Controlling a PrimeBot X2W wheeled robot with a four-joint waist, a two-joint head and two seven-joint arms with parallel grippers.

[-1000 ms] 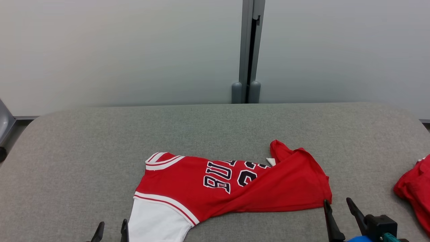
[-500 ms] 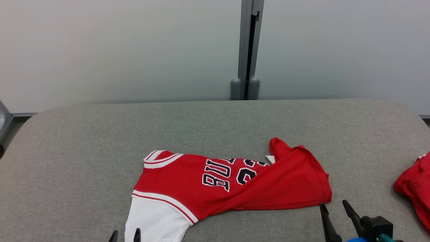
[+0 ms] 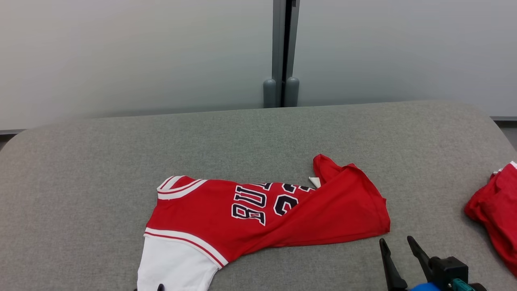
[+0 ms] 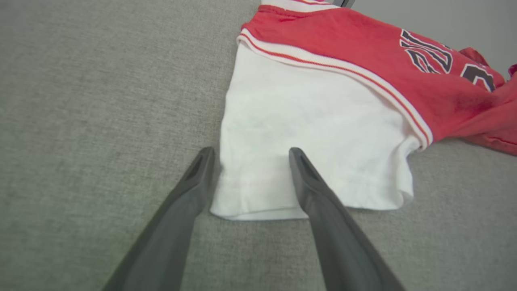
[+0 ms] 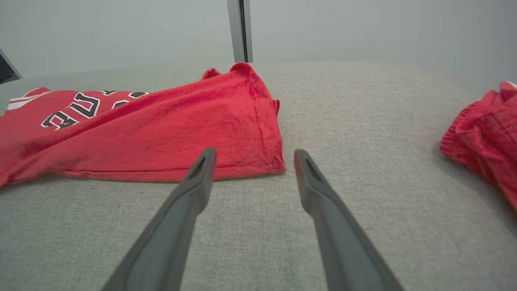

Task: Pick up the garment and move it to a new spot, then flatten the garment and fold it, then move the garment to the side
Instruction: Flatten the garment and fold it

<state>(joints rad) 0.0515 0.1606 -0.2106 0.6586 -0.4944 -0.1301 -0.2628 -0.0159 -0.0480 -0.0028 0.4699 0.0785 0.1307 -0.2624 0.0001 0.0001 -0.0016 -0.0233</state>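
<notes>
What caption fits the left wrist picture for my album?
Open left hand pointed at the white sleeve of a red shirt.

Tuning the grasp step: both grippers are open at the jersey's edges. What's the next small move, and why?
Probably ease the right gripper forward until its open jaws straddle the red hem corner of the jersey. It sits just short of that corner, while the left gripper, also open, straddles the edge of the white sleeve. Then both could close and lift together.
</notes>
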